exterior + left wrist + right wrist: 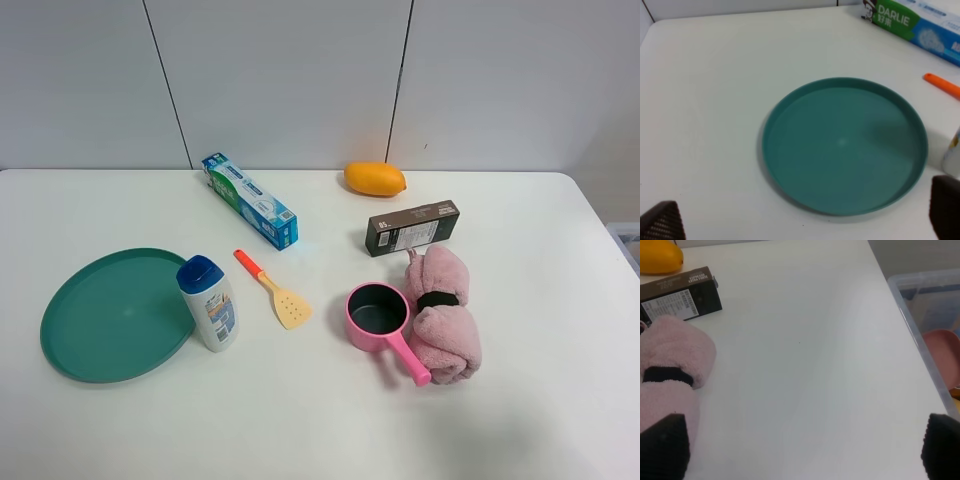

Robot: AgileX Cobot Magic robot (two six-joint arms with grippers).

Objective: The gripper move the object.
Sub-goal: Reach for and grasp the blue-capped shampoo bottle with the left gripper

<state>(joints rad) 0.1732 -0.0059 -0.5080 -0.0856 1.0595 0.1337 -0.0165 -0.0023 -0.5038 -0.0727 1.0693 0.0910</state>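
The white bottle [208,303] with a dark blue cap and a blue-orange label stands upright at the right rim of the green plate [100,330]. No arm or gripper shows in the exterior high view. In the left wrist view my left gripper [802,217] is open and empty, and its black fingertips [660,222] stand wide apart above the plate's [790,125] near edge. A sliver of the bottle [953,155] shows beside one finger. My right gripper [800,447] is open and empty over bare table, with the pink towel [670,370] beside one fingertip.
A blue-green toothpaste box [249,200], an orange-handled spatula [275,290], a pink saucepan [380,318], a rolled pink towel [442,310], a dark box [412,227] and a mango [374,179] lie on the white table. A clear bin [930,325] stands off the table's right edge.
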